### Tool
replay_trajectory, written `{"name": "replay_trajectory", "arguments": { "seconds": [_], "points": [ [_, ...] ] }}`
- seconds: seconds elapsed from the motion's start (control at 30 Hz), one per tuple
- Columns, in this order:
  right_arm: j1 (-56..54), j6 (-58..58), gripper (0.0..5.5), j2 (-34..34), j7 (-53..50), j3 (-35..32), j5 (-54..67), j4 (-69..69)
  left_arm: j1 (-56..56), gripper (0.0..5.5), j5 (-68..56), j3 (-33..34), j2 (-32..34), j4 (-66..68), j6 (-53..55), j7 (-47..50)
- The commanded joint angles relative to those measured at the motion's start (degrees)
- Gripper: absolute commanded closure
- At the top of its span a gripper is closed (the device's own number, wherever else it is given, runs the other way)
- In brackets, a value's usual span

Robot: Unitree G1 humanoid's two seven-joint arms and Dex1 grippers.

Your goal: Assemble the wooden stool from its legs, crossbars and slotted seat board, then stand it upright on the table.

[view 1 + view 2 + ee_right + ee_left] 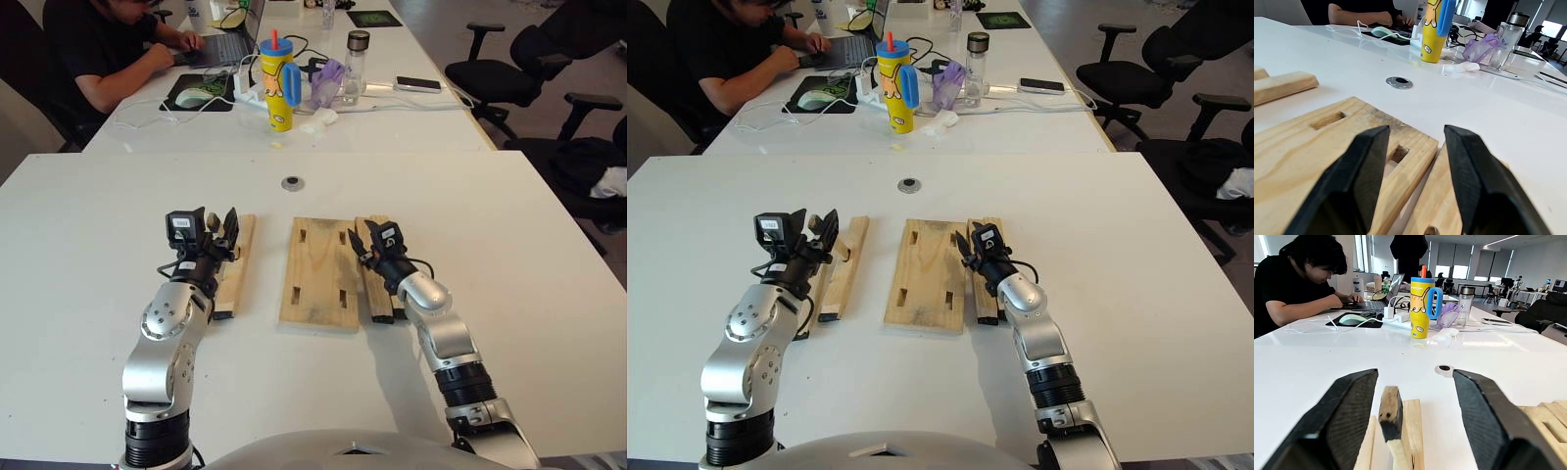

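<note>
The slotted seat board (320, 272) lies flat mid-table. To its left lie wooden leg and crossbar pieces (236, 262); my left gripper (220, 221) hovers open just over their far end. In the left wrist view a dark-tipped wooden piece (1390, 411) sticks up between the open fingers (1347, 416). More wooden pieces (378, 290) rest along the board's right edge. My right gripper (361, 236) is open above their far end, beside the board's corner. The right wrist view has the board (1308, 147) and a wooden piece (1442, 196) under its open fingers (1364, 171).
A metal grommet (293, 183) sits in the table beyond the board. On the adjoining far table stand a yellow cup (278, 90), a bottle (355, 59), a phone (418, 84) and cables; a person works at a laptop there. Office chairs (509, 69) stand to the right.
</note>
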Motion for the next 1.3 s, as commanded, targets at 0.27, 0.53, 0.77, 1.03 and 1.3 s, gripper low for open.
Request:
{"name": "replay_trajectory", "arguments": {
  "seconds": [0.27,0.53,0.77,1.03,1.3],
  "points": [
    [-1.9,1.0,3.45,-0.5,1.6,0.2,-0.3,0.8,-0.3,3.05,1.0,-0.4,-1.9,3.1,-0.2,1.5],
    [-2.2,0.8,3.45,-0.2,1.4,0.2,-0.3,1.2,-1.0,4.28,1.3,-0.8,-1.7,5.3,-0.1,1.0],
    [-2.8,1.4,3.45,-0.1,0.1,-0.2,-0.9,1.9,-2.4,5.09,1.1,0.0,-1.1,6.9,-0.4,0.4],
    [-5.6,5.0,2.7,-0.3,7.2,-6.3,10.1,4.3,-12.4,5.09,-5.7,4.7,1.4,9.7,-0.9,-5.8],
    [-9.3,30.8,1.46,-4.4,26.4,-17.4,41.3,1.9,-26.5,5.09,-26.2,12.2,8.6,16.5,7.3,-21.8]
  ]
}}
